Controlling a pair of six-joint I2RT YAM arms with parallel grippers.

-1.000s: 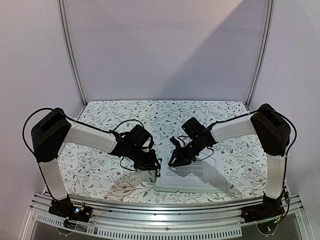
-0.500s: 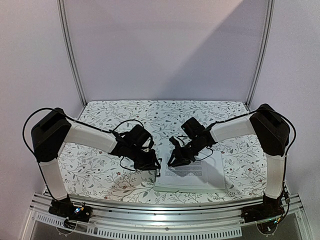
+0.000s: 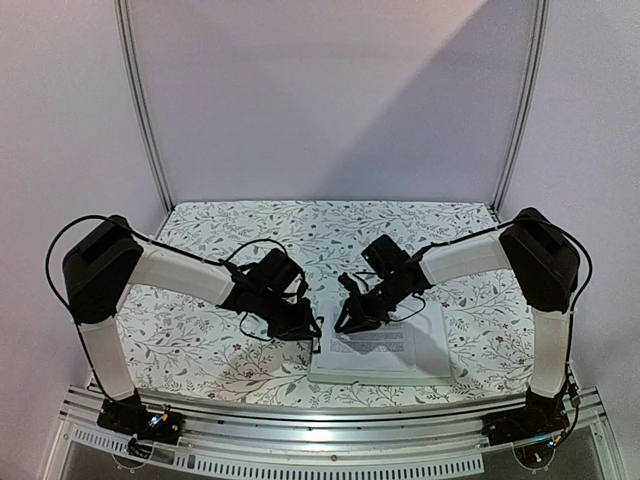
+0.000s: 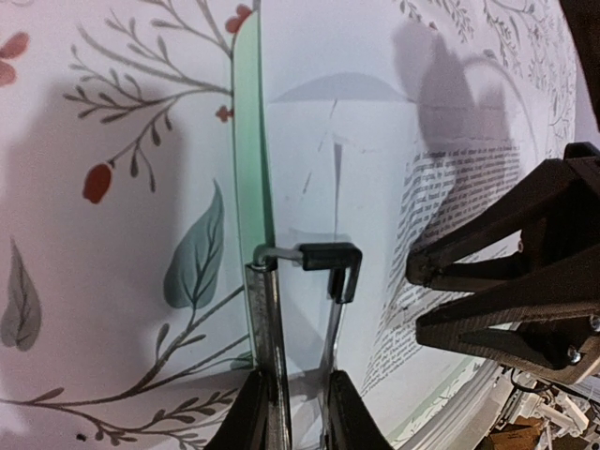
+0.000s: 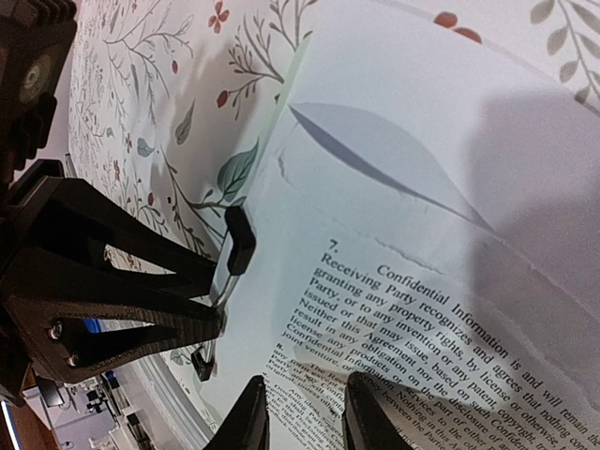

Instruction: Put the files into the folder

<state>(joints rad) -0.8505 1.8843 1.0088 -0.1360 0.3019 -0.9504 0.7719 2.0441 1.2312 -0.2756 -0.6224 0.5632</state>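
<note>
Tabletop (image 3: 200,330) has a floral pattern. Both arms are bent inward and meet near the middle, toward the near edge.

The folder (image 4: 248,141) lies flat on the table, right of centre and close to the near edge. Only a thin pale green strip of it shows along its left side and near edge. The files (image 3: 395,345) lie on top of it, and the uppermost sheet is printed side up, with blocks of black text (a heading reads "Confidential Information" in the right wrist view). The sheet looks creased and ragged near the text.

The clip (image 4: 328,258) sits at the folder's left edge. It is a dark piece with a metal lever and a wire loop running back toward the left arm.

Left gripper (image 4: 300,422): at the folder's left edge, fingers drawn in tight on either side of the clip's metal lever, clamped on it.

Right gripper (image 5: 305,417): just right of the left one and low over the printed sheet, with a narrow gap between its fingers. Cannot tell whether it pinches the paper or only rests on it.
</note>
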